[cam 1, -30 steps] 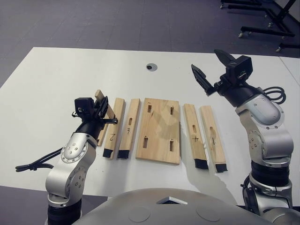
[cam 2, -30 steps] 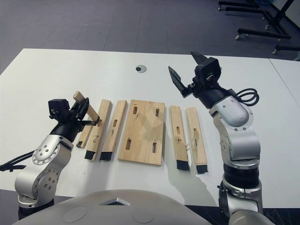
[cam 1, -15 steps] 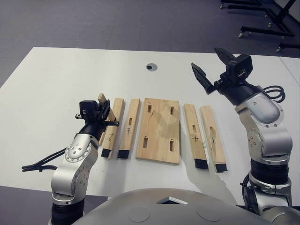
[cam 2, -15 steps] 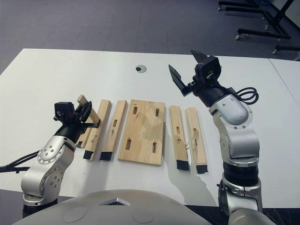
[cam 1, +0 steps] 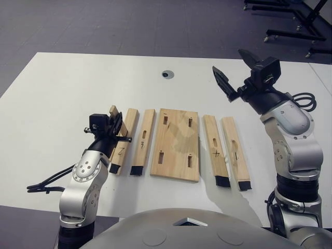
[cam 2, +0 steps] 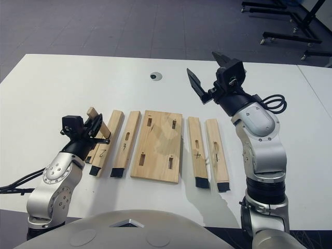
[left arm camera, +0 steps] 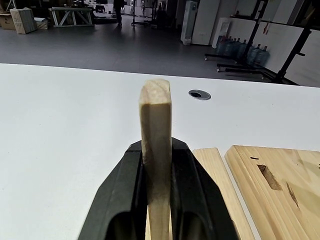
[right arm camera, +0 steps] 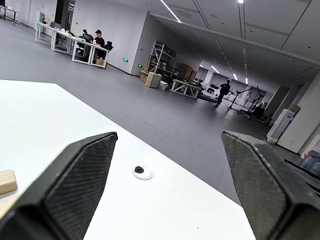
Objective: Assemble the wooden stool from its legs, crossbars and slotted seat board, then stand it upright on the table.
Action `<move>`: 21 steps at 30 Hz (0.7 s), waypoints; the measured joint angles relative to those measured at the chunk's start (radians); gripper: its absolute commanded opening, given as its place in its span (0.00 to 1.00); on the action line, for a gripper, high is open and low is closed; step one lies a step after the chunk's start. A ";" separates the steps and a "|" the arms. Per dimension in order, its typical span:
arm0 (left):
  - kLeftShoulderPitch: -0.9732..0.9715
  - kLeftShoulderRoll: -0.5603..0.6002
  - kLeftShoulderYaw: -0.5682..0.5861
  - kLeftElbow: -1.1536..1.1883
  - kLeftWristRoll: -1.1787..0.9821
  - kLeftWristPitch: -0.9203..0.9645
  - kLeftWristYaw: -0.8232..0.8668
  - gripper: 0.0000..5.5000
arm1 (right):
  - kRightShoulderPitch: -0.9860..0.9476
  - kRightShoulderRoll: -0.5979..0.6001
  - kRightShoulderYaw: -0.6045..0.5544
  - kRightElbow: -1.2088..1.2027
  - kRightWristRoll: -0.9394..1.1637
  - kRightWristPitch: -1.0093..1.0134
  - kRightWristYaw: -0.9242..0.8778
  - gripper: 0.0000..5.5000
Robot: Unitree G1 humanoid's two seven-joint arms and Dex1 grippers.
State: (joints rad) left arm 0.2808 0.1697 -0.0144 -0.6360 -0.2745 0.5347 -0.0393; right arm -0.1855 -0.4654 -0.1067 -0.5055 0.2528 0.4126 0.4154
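Observation:
The slotted seat board lies flat mid-table. Two legs lie to its left and two more to its right, all with dark ends toward me. My left gripper is low at the left end of the row, shut on a short crossbar that sticks out past its black fingers, beside the leftmost leg. My right gripper hangs open in the air over the far right of the table, fingers wide apart and holding nothing.
A round grommet hole sits in the white table beyond the board. Cables trail off the left arm and loop behind the right arm. Wheeled black frames stand on the floor far behind.
My left gripper has come down and slightly toward the legs with the crossbar, which now sits lower and closer to the leftmost leg. The right gripper has barely shifted.

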 measured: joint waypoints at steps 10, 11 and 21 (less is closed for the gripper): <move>-0.054 0.021 0.027 -0.013 0.000 0.014 -0.039 0.40 | 0.009 0.021 0.000 -0.004 -0.009 -0.014 -0.020 0.71; -0.065 0.024 0.031 -0.026 -0.002 0.014 -0.042 0.43 | 0.014 0.022 0.000 -0.004 -0.009 -0.015 -0.023 0.71; -0.281 0.095 0.124 -0.135 -0.111 0.106 -0.101 0.44 | 0.041 0.057 0.012 -0.006 -0.018 -0.030 -0.050 0.71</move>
State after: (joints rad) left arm 0.0001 0.2644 0.1092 -0.7713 -0.3851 0.6405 -0.1399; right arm -0.1442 -0.4083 -0.0947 -0.5111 0.2348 0.3828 0.3655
